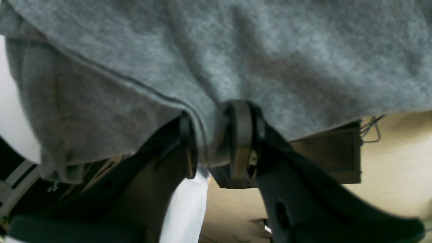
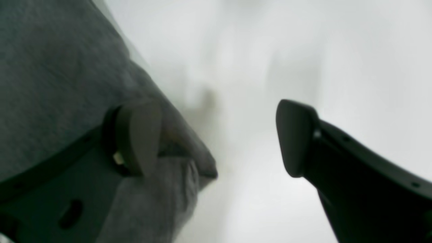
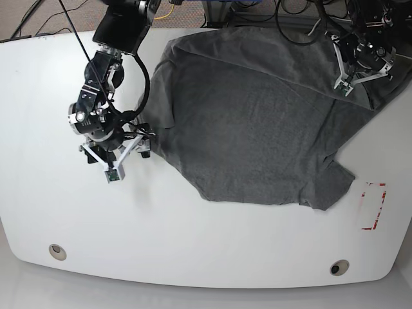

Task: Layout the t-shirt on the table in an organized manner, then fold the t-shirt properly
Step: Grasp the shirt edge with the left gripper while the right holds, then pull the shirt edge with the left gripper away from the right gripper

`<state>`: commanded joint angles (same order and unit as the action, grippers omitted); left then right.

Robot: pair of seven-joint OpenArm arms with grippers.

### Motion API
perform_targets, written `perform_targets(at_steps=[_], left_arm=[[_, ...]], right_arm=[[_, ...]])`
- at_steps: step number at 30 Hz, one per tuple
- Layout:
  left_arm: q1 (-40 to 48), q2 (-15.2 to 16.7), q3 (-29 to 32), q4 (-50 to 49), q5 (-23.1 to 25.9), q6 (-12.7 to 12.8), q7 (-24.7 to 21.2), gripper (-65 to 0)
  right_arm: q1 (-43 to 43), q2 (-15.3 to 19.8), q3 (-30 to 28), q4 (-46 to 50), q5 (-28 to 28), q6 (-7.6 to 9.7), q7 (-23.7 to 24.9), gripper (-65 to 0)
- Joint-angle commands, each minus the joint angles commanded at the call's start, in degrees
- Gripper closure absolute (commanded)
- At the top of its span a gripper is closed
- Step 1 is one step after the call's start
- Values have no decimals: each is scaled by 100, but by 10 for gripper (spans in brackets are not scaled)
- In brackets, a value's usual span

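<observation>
Glossy white table (image 3: 212, 244), rounded corners, two round grommet holes (image 3: 56, 251) near the front edge, one toward each corner. Red tape rectangle (image 3: 373, 206) near the edge on the left arm's side, its outline incomplete. Surface shows soft reflections and a few faint dark marks.

T-shirt (image 3: 257, 129): dark heather-grey knit, spread over the far middle of the table, mostly flat with shallow wrinkles; the far corner on the left arm's side runs up to and past the table edge. One corner lies just short of the tape rectangle, not touching it.

Left gripper (image 1: 216, 141): narrow, jaws pinched on a fold of shirt edge, a stitched seam running into the grip; cloth drapes above and to either side. Base view places it at the far corner of the table.

Right gripper (image 2: 216, 138): jaws wide apart, nothing between them; one finger (image 2: 138, 138) lies against the shirt's edge, the other over bare table. Base view places it just beside the shirt's edge.

Room: beige floor (image 1: 398, 162) past the table edge, with a dark flat panel (image 1: 334, 152) and cables (image 3: 302, 26) behind the table
</observation>
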<state>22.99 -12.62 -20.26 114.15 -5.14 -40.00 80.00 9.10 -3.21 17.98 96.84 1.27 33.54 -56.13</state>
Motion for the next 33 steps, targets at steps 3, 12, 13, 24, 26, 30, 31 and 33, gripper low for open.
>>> perform_targets(at_steps=[3,12,13,24,26,30,31,33], left_arm=[[0,0,0,0,0,0,0,-139],[0,0,0,0,0,0,0,-139],[0,0,0,0,0,0,0,-139],[-70,0,0,-9,9,0,0,-139],[-193,0,0,-35,26,0,0,-139],[-492,0,35,-44,44,0,0,-140],[-598,0,35,-44,53,0,0,-142],[-826,9,62,-53,62,0,0,-143]], right_arm=[[97,-123,-220,-167,0,0,0,-518],[308,-193,-387,-1477,0,0,501,-598],[308,-176,-387,-1618,0,0,589,-598],[334,44,-378,-2523,0,0,1336,-366],[422,141,-360,-2532,0,0,1380,-208],[519,352,-360,-2558,0,-35,1398,0],[554,413,-360,-2558,-9,-44,1407,-6],[695,554,-299,-2567,-9,-53,1407,-33]])
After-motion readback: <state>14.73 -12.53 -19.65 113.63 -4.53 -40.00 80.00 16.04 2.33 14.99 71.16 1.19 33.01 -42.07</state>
